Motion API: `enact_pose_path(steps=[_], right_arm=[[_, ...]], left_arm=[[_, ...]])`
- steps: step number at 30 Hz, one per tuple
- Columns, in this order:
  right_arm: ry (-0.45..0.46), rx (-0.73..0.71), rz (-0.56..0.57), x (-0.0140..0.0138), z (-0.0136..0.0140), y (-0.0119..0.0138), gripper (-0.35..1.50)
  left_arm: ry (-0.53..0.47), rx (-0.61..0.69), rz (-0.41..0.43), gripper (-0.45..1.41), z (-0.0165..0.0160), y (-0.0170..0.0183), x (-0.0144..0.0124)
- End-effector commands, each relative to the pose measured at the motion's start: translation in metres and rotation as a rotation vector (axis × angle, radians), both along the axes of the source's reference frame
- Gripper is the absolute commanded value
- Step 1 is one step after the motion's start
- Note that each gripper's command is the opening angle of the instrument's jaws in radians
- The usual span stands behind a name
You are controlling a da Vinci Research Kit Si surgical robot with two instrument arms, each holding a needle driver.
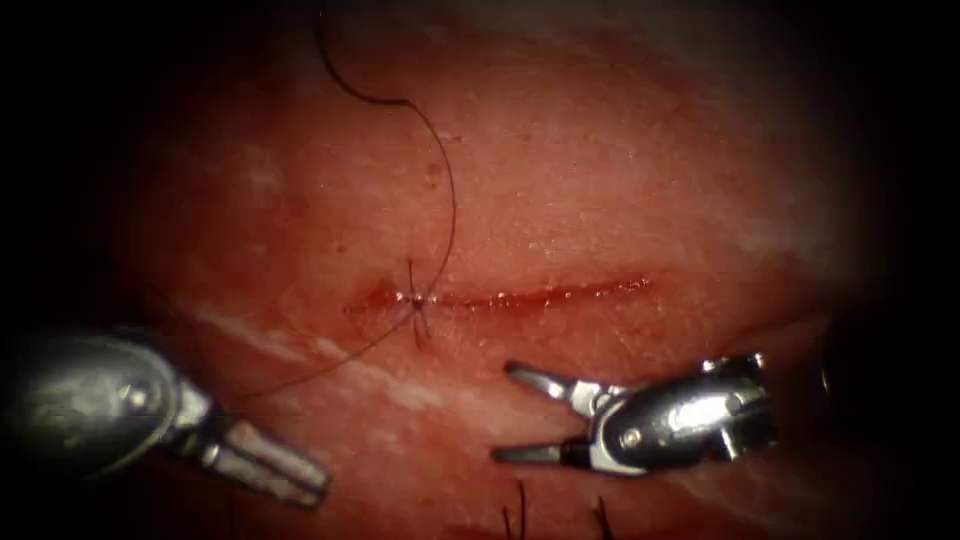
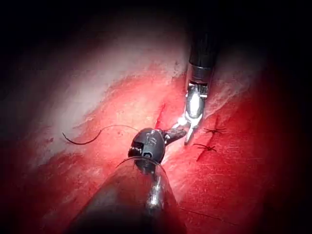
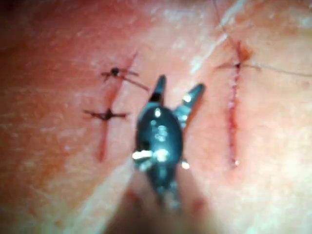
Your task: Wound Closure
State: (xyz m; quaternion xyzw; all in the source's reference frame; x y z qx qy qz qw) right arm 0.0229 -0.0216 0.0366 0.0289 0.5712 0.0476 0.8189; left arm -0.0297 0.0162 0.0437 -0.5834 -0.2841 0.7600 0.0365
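Observation:
The cut (image 1: 540,296) runs left to right across the tissue (image 1: 620,170), with red fluid along it. One knotted stitch (image 1: 415,301) sits at its left end. From the knot, thread (image 1: 452,205) curves up and away; a second strand (image 1: 310,372) runs down-left toward my left tool's wrist. My left tool (image 1: 310,483) lies below and left of the cut, jaws shut, nothing visible in them. My right tool (image 1: 504,412) hovers just below the cut's middle, jaws open and holding nothing. The right wrist view shows those open jaws (image 3: 178,86) beside the cut (image 3: 234,122).
An older closed cut with two knotted stitches (image 3: 108,115) lies beside the right tool; their dark ends (image 1: 520,510) reach the endoscope view's lower edge. In the left wrist view, the right arm's shaft (image 2: 202,53) comes down close to my left tool (image 2: 178,131), and the curved needle, trailing its thread, lies on the tissue.

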Motion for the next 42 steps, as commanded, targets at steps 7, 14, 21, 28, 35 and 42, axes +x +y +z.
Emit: enact_pose_path(steps=[7, 14, 21, 28, 35, 42], right_arm=[[-0.005, 0.005, 0.005, 0.0007, 0.0006, -0.0012, 1.03], [-0.007, 0.009, 0.01, 0.0012, 0.0006, -0.0013, 1.03], [-0.008, 0.021, 0.017, 0.0016, 0.0006, -0.0012, 1.03], [-0.006, 0.026, 0.021, 0.0016, 0.0006, -0.0012, 1.03], [-0.004, 0.031, 0.025, 0.0017, 0.0006, -0.0012, 1.03], [-0.004, 0.03, 0.027, 0.0019, 0.0006, -0.0012, 1.03]], left_arm=[[-0.23, 0.064, -0.116, -0.45, -0.0017, 0.0053, 0.0043], [0.04, -0.105, -0.334, -0.45, 0.0054, 0.0108, 0.0083], [0.299, -0.203, -0.359, -0.45, 0.0204, 0.0118, 0.0081], [0.435, -0.259, -0.328, -0.45, 0.0312, 0.0108, 0.0078], [0.512, -0.228, -0.295, -0.45, 0.0374, 0.0094, 0.009], [0.563, -0.118, -0.338, 0.57, 0.0402, 0.0089, 0.0096]])
